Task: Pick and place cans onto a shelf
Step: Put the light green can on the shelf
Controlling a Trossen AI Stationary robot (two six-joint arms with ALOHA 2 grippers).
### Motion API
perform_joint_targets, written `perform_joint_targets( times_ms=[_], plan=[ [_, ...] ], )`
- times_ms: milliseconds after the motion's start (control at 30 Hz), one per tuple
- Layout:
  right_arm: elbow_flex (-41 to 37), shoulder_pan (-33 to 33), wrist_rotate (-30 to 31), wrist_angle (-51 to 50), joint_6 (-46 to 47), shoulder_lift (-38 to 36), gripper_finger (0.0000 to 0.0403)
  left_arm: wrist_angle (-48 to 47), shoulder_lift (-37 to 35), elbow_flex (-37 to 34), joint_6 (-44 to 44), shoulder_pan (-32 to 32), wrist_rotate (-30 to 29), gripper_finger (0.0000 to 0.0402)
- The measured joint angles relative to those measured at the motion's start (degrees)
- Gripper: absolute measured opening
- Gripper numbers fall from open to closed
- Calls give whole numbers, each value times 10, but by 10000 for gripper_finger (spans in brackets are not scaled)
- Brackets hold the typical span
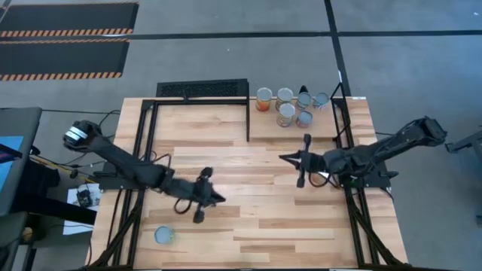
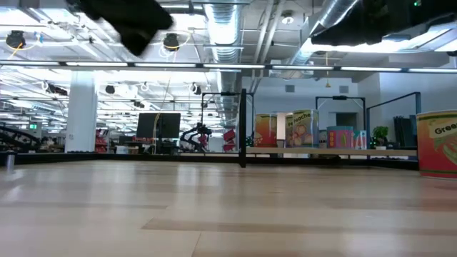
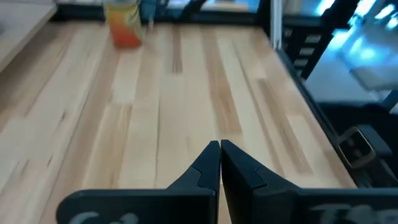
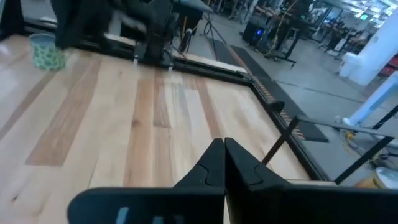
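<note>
Several cans (image 1: pixel 290 105) stand upright in a cluster at the far right, on the light-wood shelf (image 1: pixel 294 132), which is edged by black bars. The low view shows them (image 2: pixel 303 128) on the raised plank (image 2: pixel 328 151). One green-labelled can (image 1: pixel 164 235) (image 4: pixel 46 51) stands alone near the table's near left corner. Another orange-labelled can (image 1: pixel 320 178) shows partly under my right arm. My left gripper (image 1: pixel 218 199) (image 3: pixel 219 149) is shut and empty above the middle-left of the table. My right gripper (image 1: pixel 286 158) (image 4: pixel 224 146) is shut and empty above the middle-right, pointing toward the left.
A black slatted grille (image 1: pixel 202 89) lies at the table's far edge. Black frame bars run along the left (image 1: pixel 147 150) and right (image 1: pixel 350 203) sides and stand upright beside the shelf (image 1: pixel 248 120). Bare wood (image 1: pixel 248 218) lies between and in front of the grippers.
</note>
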Motion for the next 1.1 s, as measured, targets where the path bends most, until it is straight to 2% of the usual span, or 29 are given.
perform_joint_targets(
  times_ms=[167,300,400,700,867,967,1100],
  plan=[
    [0,24,23,14,3,44,9,-239,-17,90,-128,-115,-114,0],
    [0,27,24,27,15,78,13,-383,15,169,-257,-184,-154,0],
    [0,28,24,48,15,100,14,-477,57,229,-350,-224,-158,0],
    [0,58,24,76,12,124,11,-726,225,408,-619,-286,-33,0],
    [0,85,24,76,11,123,12,-825,301,495,-730,-316,43,3],
    [0,101,24,77,10,123,11,-848,335,524,-780,-330,77,23],
    [0,122,24,77,10,123,12,-856,357,527,-833,-340,84,76]
  ],
)
